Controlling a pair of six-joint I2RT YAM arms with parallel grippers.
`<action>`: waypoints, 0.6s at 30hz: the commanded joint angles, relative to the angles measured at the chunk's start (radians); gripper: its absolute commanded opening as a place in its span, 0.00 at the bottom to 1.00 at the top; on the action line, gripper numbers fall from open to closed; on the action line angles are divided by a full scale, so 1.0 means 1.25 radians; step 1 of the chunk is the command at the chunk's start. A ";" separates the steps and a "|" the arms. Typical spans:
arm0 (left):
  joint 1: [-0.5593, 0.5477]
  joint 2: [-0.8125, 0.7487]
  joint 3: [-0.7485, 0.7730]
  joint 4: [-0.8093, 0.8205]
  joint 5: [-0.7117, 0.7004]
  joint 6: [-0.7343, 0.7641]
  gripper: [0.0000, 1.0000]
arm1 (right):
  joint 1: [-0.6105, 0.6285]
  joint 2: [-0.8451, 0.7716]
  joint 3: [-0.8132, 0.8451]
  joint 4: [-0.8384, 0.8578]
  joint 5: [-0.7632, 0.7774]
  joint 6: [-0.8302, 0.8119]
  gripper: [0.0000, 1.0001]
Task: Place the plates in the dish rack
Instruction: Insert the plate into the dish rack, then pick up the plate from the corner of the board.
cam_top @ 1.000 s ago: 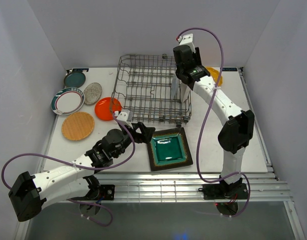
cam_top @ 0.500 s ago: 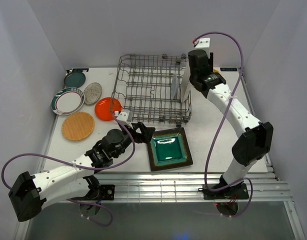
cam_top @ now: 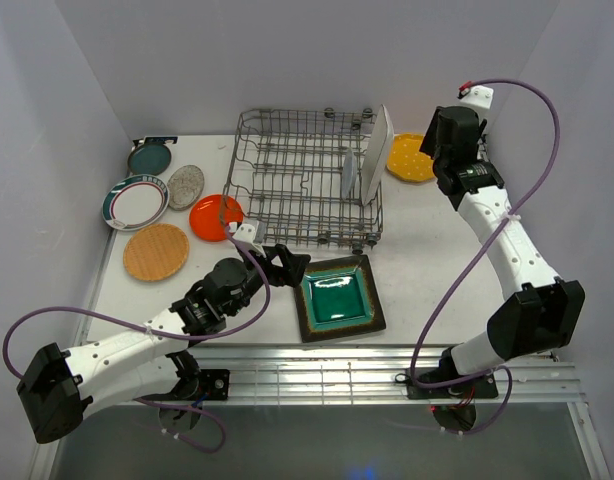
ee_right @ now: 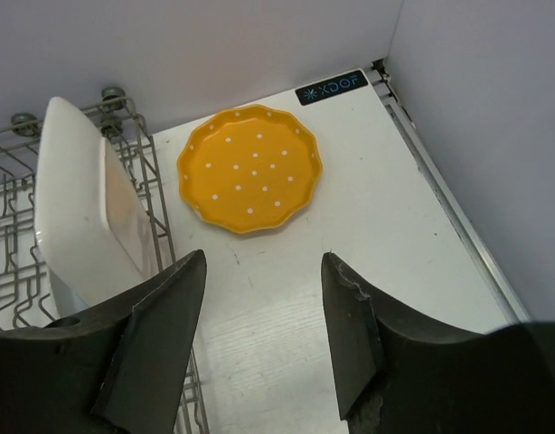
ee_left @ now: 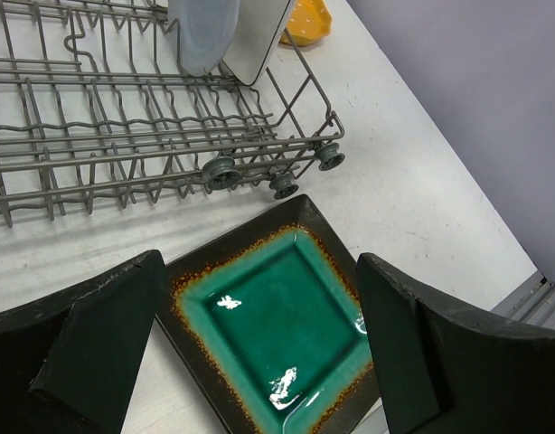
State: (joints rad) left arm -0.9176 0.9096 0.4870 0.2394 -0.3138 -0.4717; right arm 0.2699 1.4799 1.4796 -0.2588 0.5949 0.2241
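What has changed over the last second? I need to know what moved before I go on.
The right gripper left the white rectangular plate and swung right toward the far corner, its jaws widening. It now hangs open, holding nothing, near the yellow dotted plate. The white plate stands on edge at the right end of the dish rack. The left gripper, open over the green square plate, did not move.

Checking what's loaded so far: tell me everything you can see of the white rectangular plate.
The white rectangular plate looks like glossy ceramic, with rounded corners and a shallow raised rim. It stands on edge, leaning, at the right end of the dish rack, propped by the rack's wires, beside a pale blue plate.
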 commanded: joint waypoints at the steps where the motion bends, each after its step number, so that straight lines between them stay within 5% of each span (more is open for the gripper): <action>1: 0.003 0.001 0.025 -0.001 -0.003 -0.001 0.98 | -0.046 -0.008 -0.020 0.040 -0.087 0.073 0.60; 12: 0.004 -0.009 0.025 -0.003 0.001 -0.002 0.98 | -0.115 0.050 -0.045 0.043 -0.155 0.167 0.63; 13: 0.003 -0.006 0.025 -0.003 0.002 -0.002 0.98 | -0.129 0.057 -0.045 0.044 -0.185 0.173 0.66; 15: 0.003 -0.006 0.025 -0.003 0.002 -0.002 0.98 | -0.141 0.069 -0.055 0.054 -0.209 0.183 0.90; 18: 0.003 -0.007 0.025 -0.003 -0.001 -0.001 0.98 | -0.157 0.081 -0.080 0.087 -0.249 0.195 1.00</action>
State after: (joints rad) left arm -0.9176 0.9127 0.4873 0.2394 -0.3138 -0.4717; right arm 0.0917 1.5669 1.4082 -0.2207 0.3538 0.4259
